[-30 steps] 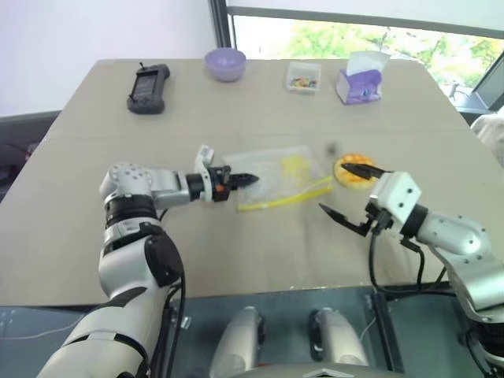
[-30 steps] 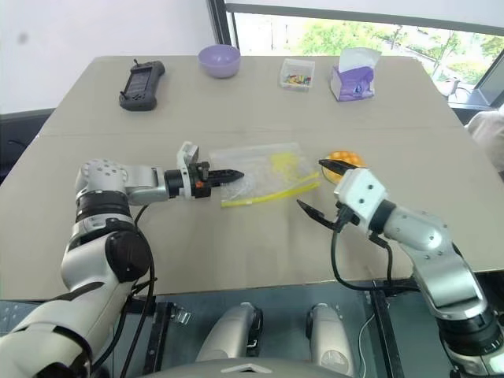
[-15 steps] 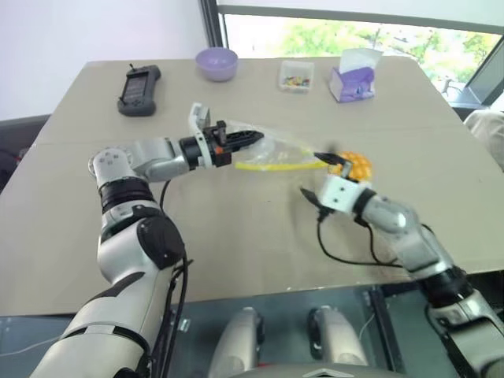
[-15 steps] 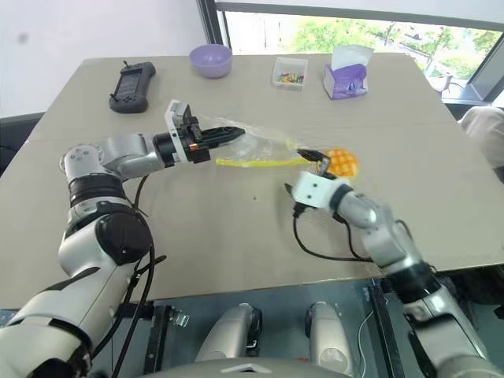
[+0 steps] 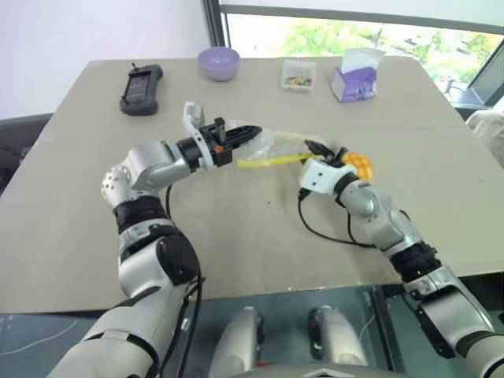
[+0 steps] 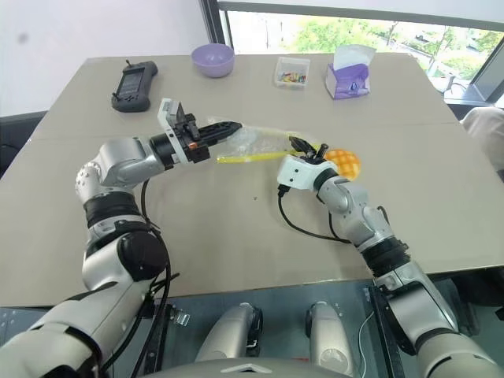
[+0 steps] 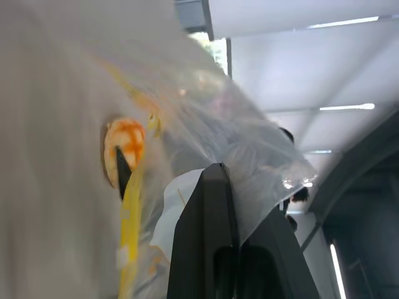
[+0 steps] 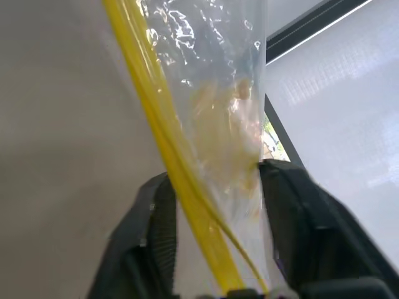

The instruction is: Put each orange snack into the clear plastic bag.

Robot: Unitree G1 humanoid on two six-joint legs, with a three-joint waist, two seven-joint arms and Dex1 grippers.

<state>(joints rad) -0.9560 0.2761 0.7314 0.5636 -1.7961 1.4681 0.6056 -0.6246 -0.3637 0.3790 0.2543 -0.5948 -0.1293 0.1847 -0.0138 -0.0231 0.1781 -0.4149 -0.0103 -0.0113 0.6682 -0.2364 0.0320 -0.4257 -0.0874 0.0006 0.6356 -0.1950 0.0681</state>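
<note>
The clear plastic bag (image 5: 277, 144) hangs in the air above the table, with my left gripper (image 5: 250, 131) shut on its left end. Its yellow seal strip (image 8: 161, 134) runs toward my right gripper (image 5: 315, 148). In the right wrist view that strip and the film lie between the two fingers, which stand a little apart around them. The orange snack (image 5: 357, 165), a round bun with a grid top, lies on the table just right of the right gripper. In the left wrist view the orange snack (image 7: 124, 146) shows beside the bag.
Along the far edge of the table (image 5: 236, 236) stand a black handheld device (image 5: 142, 87), a purple bowl (image 5: 218, 63), a small clear box of coloured bits (image 5: 298, 75) and a purple tissue box (image 5: 354, 83).
My left gripper has lifted the bag off the table. My right gripper has moved forward and left to the bag's yellow edge, and its wide-open fingers have narrowed around it.
</note>
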